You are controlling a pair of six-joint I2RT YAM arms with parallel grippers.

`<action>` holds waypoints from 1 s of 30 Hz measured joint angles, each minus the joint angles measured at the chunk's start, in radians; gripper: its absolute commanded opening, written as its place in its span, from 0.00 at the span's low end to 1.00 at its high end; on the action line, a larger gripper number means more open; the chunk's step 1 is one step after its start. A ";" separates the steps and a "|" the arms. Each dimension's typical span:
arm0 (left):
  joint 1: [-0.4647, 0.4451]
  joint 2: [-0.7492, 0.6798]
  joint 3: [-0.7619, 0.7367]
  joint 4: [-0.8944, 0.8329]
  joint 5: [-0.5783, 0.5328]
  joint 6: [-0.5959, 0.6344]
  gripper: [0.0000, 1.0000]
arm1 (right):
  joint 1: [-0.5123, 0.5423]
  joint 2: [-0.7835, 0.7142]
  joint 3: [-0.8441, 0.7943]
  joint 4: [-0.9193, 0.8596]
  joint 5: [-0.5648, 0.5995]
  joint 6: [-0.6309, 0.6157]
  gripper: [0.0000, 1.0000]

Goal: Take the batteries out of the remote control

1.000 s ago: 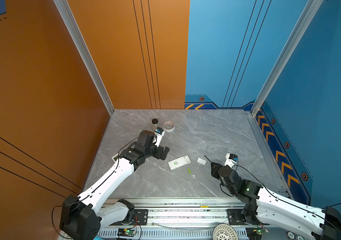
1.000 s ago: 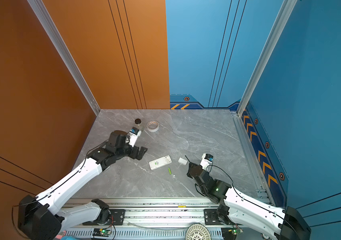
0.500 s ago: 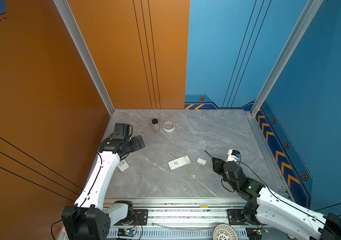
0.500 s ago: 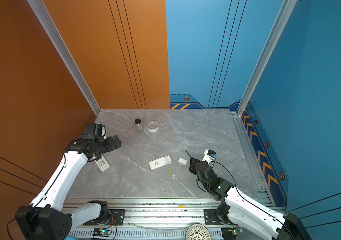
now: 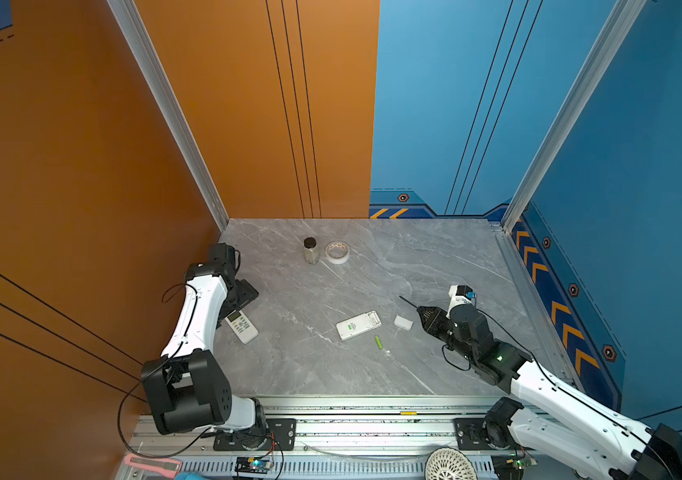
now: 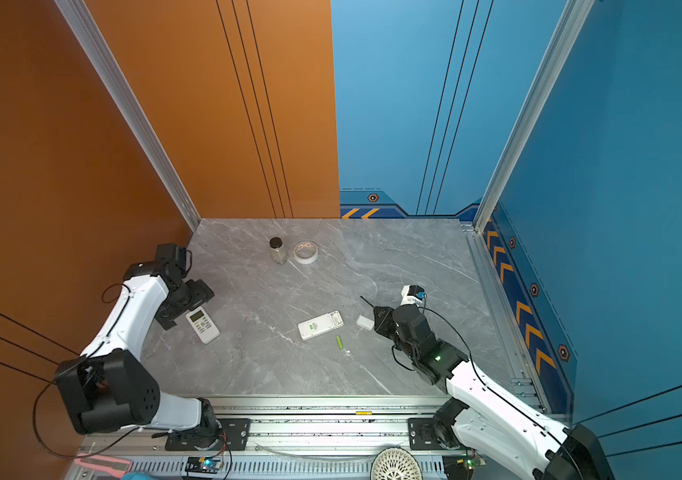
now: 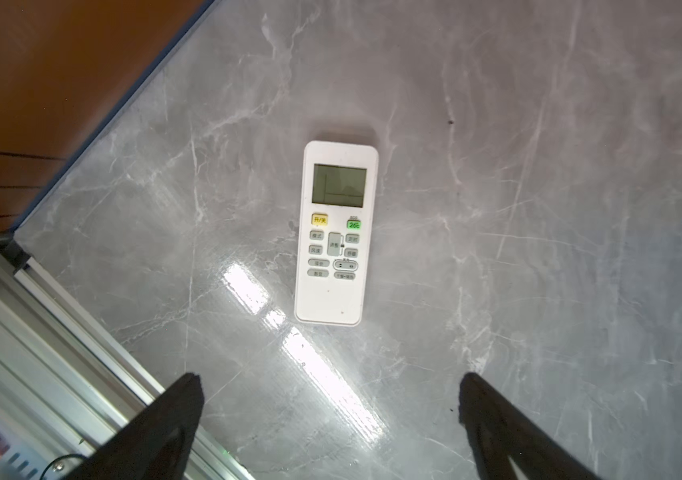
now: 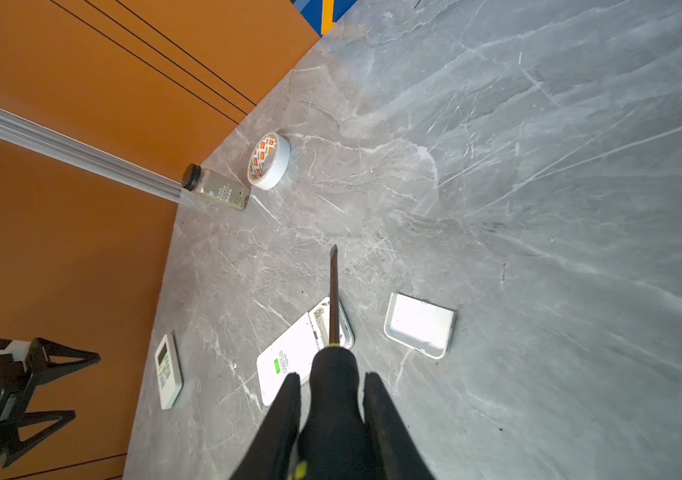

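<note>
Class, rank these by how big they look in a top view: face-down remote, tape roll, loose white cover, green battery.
1. face-down remote
2. tape roll, though it lies farther from the camera
3. loose white cover
4. green battery

Grey marble-patterned tabletop: smooth, glossy, throws back lamp glare.
White oblong back-up remote control: smooth plastic, faint sheen.
Black-handled screwdriver: matt handle, dark metal shaft.
White tape roll: matt, paper-like.
Silver ribbed rail: bare metal, satin.
</note>
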 measured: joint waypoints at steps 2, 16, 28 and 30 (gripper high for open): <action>0.005 0.021 0.000 -0.007 0.000 -0.004 0.98 | -0.012 0.040 0.047 -0.042 -0.002 -0.023 0.00; -0.010 -0.050 -0.060 0.086 0.145 -0.019 0.98 | -0.156 0.381 -0.163 0.438 0.099 -0.093 0.52; 0.098 0.023 -0.082 0.076 0.039 -0.029 0.98 | -0.202 0.192 -0.035 0.189 0.060 -0.194 0.89; 0.090 0.091 -0.069 0.074 0.021 -0.030 0.98 | -0.145 0.186 0.067 0.122 0.045 -0.223 0.89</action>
